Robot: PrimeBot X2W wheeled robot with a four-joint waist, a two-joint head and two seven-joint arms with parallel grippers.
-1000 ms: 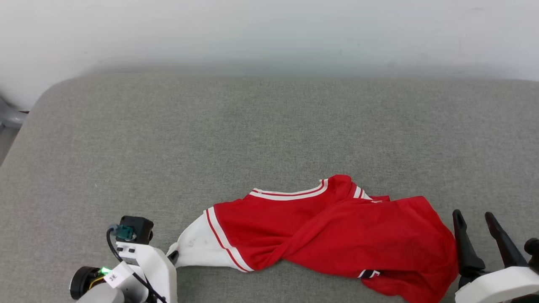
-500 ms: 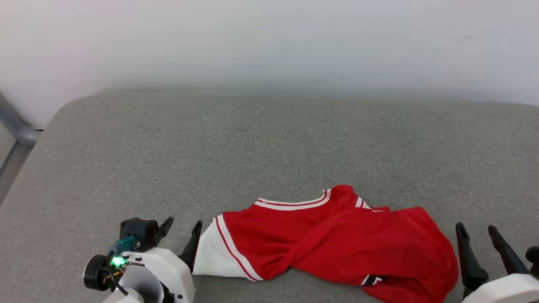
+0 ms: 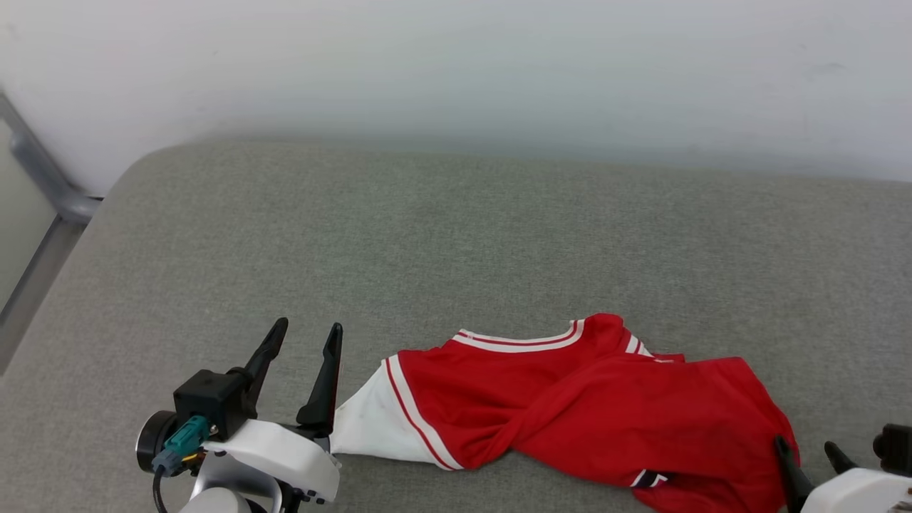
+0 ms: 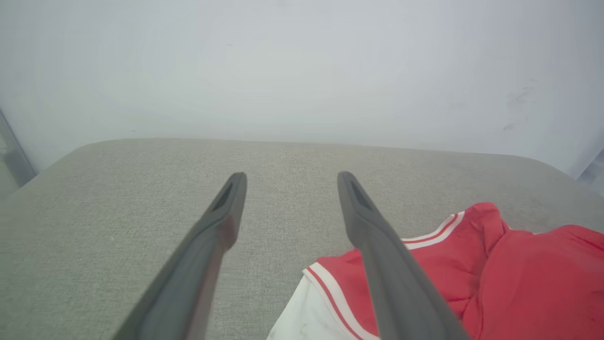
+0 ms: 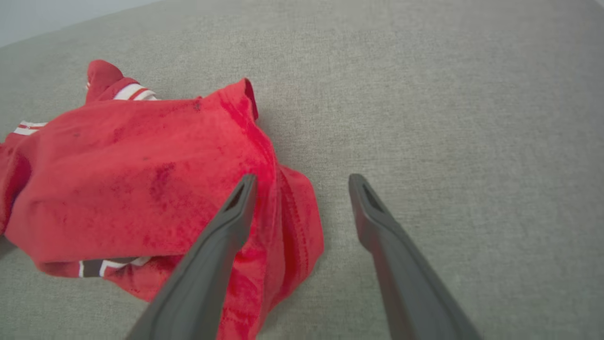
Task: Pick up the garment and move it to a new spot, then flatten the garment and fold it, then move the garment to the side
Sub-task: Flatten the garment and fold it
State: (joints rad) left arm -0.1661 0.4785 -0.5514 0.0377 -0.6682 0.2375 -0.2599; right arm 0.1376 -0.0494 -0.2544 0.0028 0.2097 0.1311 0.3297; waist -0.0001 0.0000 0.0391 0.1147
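The garment [image 3: 591, 406], a red jersey with a white sleeve and striped trim, lies crumpled and twisted on the grey padded surface [image 3: 456, 235] near its front edge. My left gripper [image 3: 308, 328] stands open just left of the white sleeve [image 3: 363, 427], with nothing between its fingers. In the left wrist view the garment [image 4: 519, 274] lies to the right of the open left gripper [image 4: 291, 175]. At the garment's right end my right gripper [image 3: 805, 445] is open. In the right wrist view the right gripper [image 5: 302, 177] hangs over the garment's [image 5: 141, 179] red hem, holding nothing.
A pale wall rises behind the padded surface. A grey metal frame [image 3: 43, 178] stands past the surface's rounded left corner. Bare grey fabric stretches behind and to both sides of the garment.
My left gripper has opened and let go of the white sleeve, and its fingers now point up beside it. The head camera has shifted, so the whole picture moved.
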